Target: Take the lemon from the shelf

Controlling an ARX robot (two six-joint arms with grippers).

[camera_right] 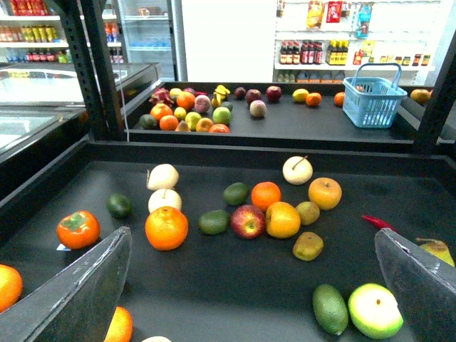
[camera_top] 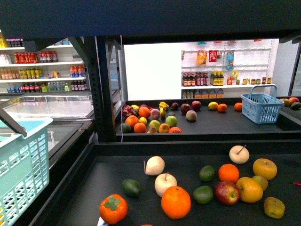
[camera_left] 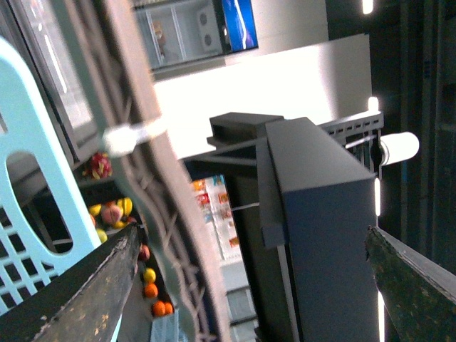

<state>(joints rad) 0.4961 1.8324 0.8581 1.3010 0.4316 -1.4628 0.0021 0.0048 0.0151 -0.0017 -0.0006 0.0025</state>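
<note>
**Lemon not yet reached – both claws empty**

The task has barely begun. The likeliest lemon (camera_top: pixel 213 105) lies on the rear tray of the shelf (camera_top: pixel 207 136), on the same dark tray as the blue basket (camera_top: pixel 261 107). In the front view it is left of that basket, with a small orange (camera_top: pixel 222 108) between the two, just beside the lemon. At this range its surface is too small to read. I take it for the lemon by its pure yellow colour and oval shape.

The right claw (camera_right: pixel 246 285) is spread wide, its two fingers (camera_right: pixel 71 285) at the outer edges of its own view with nothing between them. It hangs over the near tray, well short of the blue basket and of the lemon beside it. A scatter of oranges, apples and green fruit lies between.

The left claw (camera_left: pixel 249 285) is likewise wide open and holds nothing. Its camera looks upward past a pale teal basket (camera_left: pixel 28 178) toward ceiling lights – with the blue basket just showing at the bottom edge.

Nothing has been gripped, so the reach over the near tray, the closing on the lemon and the lift all remain. The orange sits close enough that a careless closing could catch both.
</note>
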